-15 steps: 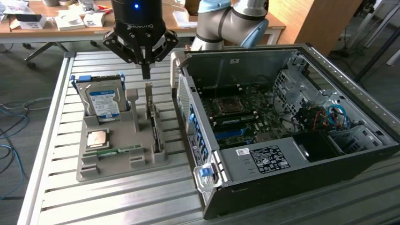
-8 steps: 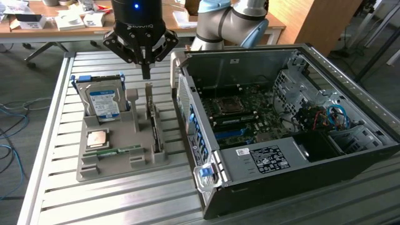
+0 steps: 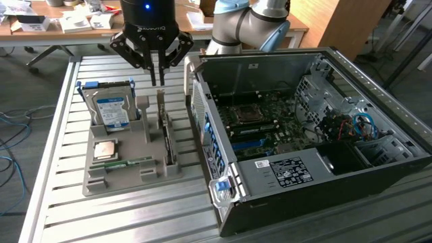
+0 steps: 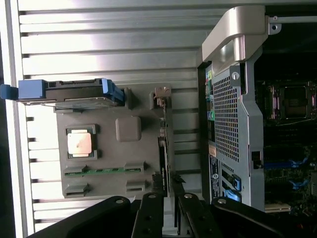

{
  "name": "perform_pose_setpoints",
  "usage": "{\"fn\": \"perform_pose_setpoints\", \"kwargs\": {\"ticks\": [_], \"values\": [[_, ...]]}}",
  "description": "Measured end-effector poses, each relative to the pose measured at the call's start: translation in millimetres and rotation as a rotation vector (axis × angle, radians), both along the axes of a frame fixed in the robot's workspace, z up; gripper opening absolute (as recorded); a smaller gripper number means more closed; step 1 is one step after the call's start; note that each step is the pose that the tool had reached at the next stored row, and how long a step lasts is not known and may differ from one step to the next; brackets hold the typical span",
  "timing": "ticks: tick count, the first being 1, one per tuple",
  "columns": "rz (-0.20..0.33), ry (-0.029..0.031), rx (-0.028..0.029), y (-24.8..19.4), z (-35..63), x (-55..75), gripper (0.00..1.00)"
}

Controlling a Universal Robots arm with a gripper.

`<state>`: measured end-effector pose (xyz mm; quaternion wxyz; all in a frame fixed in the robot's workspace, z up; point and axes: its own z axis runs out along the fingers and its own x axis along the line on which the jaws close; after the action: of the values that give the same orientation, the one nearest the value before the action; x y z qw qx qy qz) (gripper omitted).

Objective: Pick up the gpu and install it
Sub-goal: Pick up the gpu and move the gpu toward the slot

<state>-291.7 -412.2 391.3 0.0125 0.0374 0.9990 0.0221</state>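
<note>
**Fig. 1.** A slatted metal table [image 3: 121, 217] carries 1 open computer case [image 3: 304, 212], motherboard exposed, at the exterior view's right. 1 grey tray [image 3: 145, 147] sits just beside it. A narrow strip of bare slats separates them, and wider bare slats lie in front of the tray. The tray holds 4 parts:
- a hard drive [image 3: 111, 109], upright in blue rails;
- the gpu [image 3: 165, 136], a thin dark card with a silvery bracket end, on edge in the slot nearest the case;
- a processor chip [image 3: 104, 149], flat;
- a green memory stick [image 3: 123, 163], on edge.

The gripper [image 3: 157, 82] hangs well above the gpu, fingers slightly parted, grasping nothing.
</note>
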Motion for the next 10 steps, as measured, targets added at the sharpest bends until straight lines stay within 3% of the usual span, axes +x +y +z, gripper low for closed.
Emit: {"fn": "perform_pose_setpoints", "kwargs": {"ticks": [2, 5, 6, 10], "values": [[0.000, 0.0000, 0.0000, 0.0, 0.0, 0.0, 0.29], [0.000, 0.0000, 0.0000, 0.0, 0.0, 0.0, 0.35], [0.000, 0.0000, 0.0000, 0.0, 0.0, 0.0, 0.42], [0.000, 0.0000, 0.0000, 0.0, 0.0, 0.0, 0.42]]}}
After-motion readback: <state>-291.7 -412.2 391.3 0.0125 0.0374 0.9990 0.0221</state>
